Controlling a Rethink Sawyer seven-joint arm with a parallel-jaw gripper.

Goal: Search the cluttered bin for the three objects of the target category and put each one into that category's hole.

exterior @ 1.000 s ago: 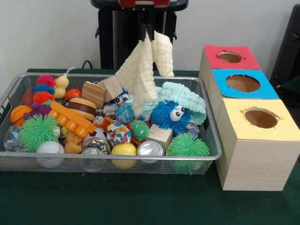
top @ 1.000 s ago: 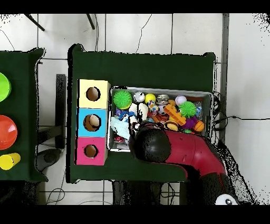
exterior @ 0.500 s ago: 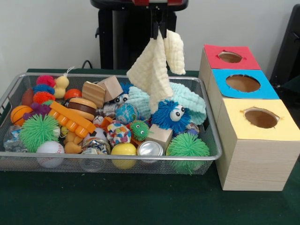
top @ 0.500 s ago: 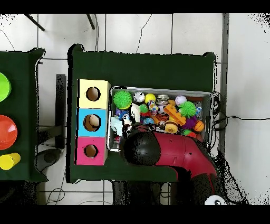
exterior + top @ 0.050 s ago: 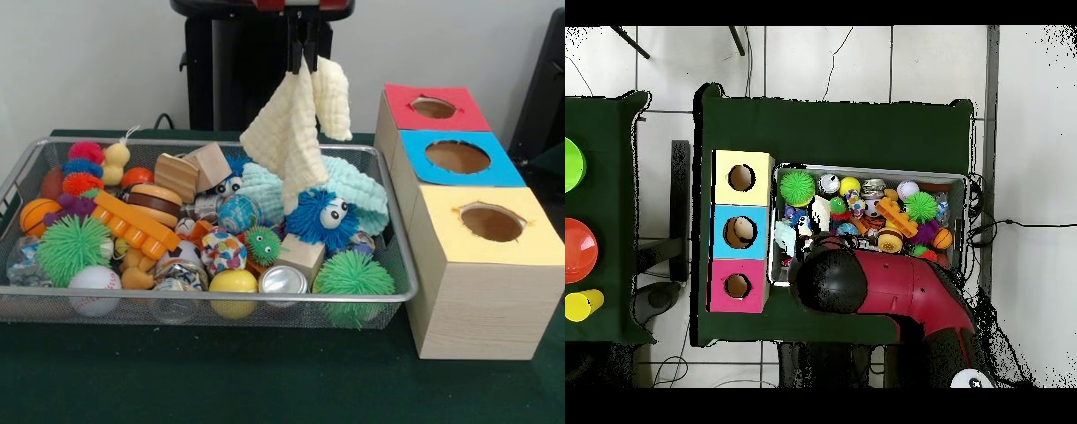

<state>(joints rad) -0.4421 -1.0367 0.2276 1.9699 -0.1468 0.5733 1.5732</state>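
While its fingers [image 5: 302,55] pinched a cream cloth [image 5: 296,132] by one corner, the gripper [image 5: 302,62] held it hanging above the bin's [image 5: 388,265] far side, over a mint cloth [image 5: 353,185], near three boxes [image 5: 477,265].

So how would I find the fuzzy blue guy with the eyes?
Look in the wire bin, at the end nearest the coloured boxes. The fuzzy blue ball sits there against a mint-green cloth, just below the hanging yellow cloth. It is one of two blue spiky balls with big googly eyes.
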